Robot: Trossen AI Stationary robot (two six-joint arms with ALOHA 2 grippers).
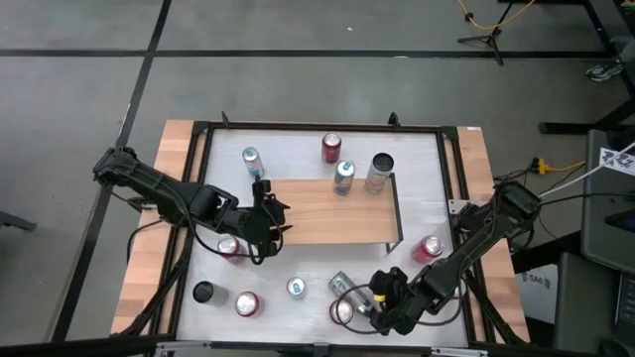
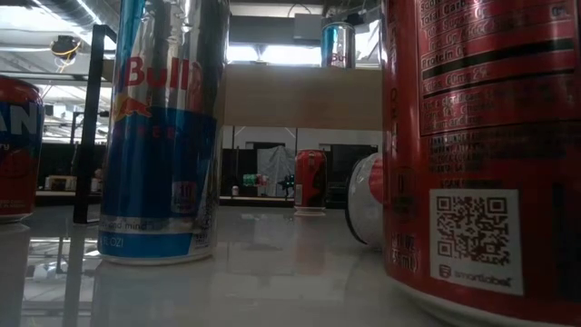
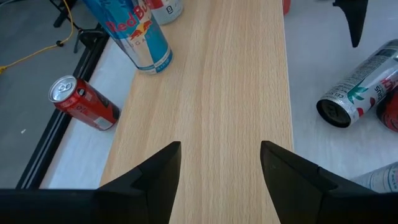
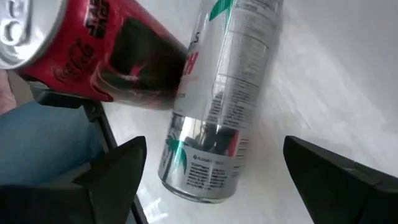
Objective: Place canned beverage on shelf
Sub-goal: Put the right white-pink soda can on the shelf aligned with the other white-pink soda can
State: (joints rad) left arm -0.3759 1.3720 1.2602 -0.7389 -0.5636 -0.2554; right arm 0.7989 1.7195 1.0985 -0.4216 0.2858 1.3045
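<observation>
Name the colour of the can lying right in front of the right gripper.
Silver can with green and red print, clearest in right wrist view.

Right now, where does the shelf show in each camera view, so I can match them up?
High view: the shelf lies mid-table.
Low view: a tan band in the middle, behind the near cans.
Left wrist view: its wooden top fills the centre.
Right wrist view: not in it.
Shared landmark: the blue-and-silver can standing on its top, seen in the high and left wrist views.
</observation>
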